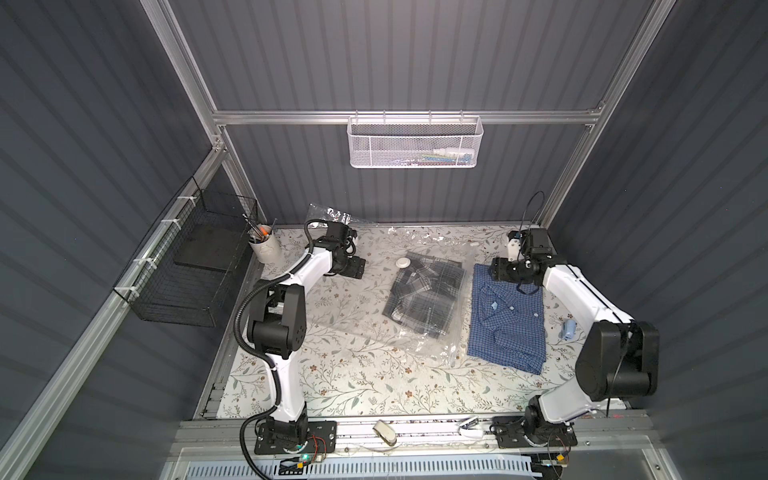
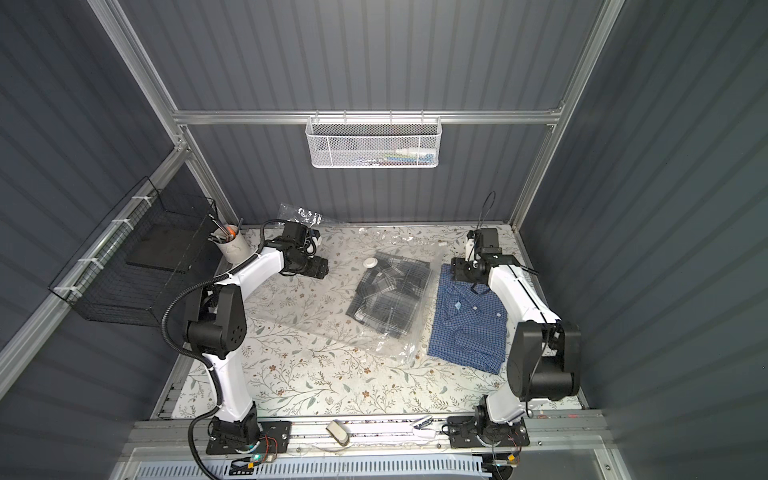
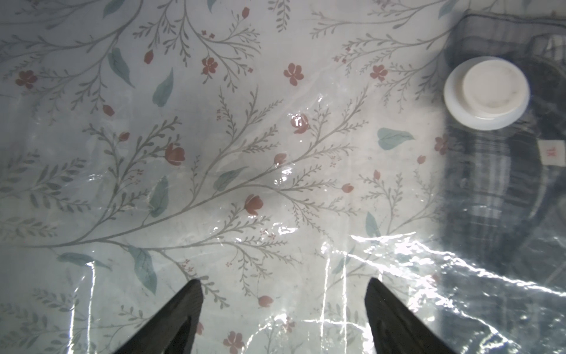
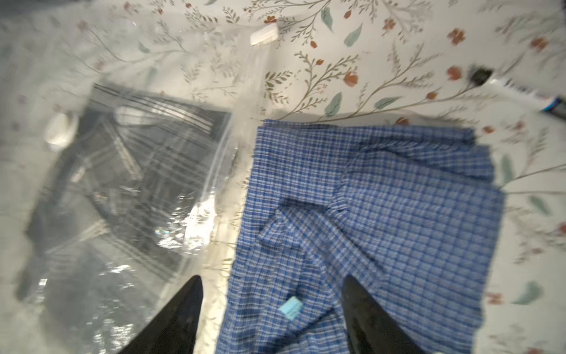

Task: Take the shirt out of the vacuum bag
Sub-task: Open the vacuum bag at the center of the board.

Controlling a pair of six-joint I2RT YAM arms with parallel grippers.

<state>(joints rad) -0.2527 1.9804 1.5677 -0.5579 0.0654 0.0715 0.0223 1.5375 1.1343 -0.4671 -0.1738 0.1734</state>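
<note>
- left gripper (image 3: 283,285) wide open, empty, over the vacuum bag (image 1: 353,328)
- right gripper (image 4: 272,279) open too, nothing held, above blue shirt (image 1: 509,320)
- grey plaid shirt (image 1: 424,291) inside the bag

Glossy, crinkled clear plastic vacuum bag (image 1: 415,332); soft woven blue checked cloth shirt (image 1: 507,324); smooth white plastic valve cap (image 3: 487,93); matt tabletop (image 1: 353,382).

The right wrist view is smeared: the grey plaid shirt (image 4: 122,171) under its plastic is only streaks, and a pen-like thing (image 4: 520,92) runs off the picture's edge. My right fingers (image 4: 177,318) and left fingers (image 3: 171,321) are cut off at their bases in the wrist views; in both top views my own wrists hide them. My right arm (image 1: 573,291) covers part of the blue shirt (image 1: 507,328) toward the tabletop's far edge. The white mesh basket (image 1: 386,145) holds things too small to tell.
</note>
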